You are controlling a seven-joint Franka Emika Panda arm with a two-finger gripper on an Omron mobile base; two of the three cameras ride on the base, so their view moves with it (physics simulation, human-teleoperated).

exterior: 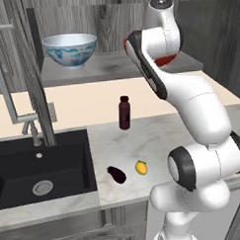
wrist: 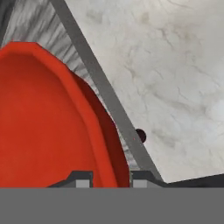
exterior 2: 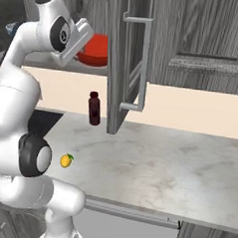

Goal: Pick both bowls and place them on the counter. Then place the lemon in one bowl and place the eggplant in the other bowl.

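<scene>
Left base view: deep white bowl with blue-and-red floral pattern (exterior: 70, 50) at upper left on the dark grey shelf slab (exterior: 110, 68); plain glossy red shallow bowl (exterior: 165, 60) at upper right, mostly hidden behind the white arm (exterior: 190, 104); dark maroon upright bottle (exterior: 124, 112) at centre; small dark purple oblong eggplant (exterior: 116, 174) and tiny yellow lemon (exterior: 141, 167) low at centre, near each other on the light marbled counter (exterior: 142, 136); black sink (exterior: 40, 170) at lower left.
Right base view: red bowl (exterior 2: 95, 49) at upper left on the shelf, beside the open grey cabinet door (exterior 2: 127, 61); lemon (exterior 2: 66, 160) at lower left.
Hand view: two-finger gripper (wrist: 106, 179) at bottom centre, jaws narrowed, straddling the red bowl's rim (wrist: 94, 127), one tip inside, one outside; seemingly clamped on it.
Step in hand: lifting the red bowl off the shelf.
Doing it well: lift straight before pulling outward, keep level, clear the shelf edge and door, set down away from bottle and fruit.
</scene>
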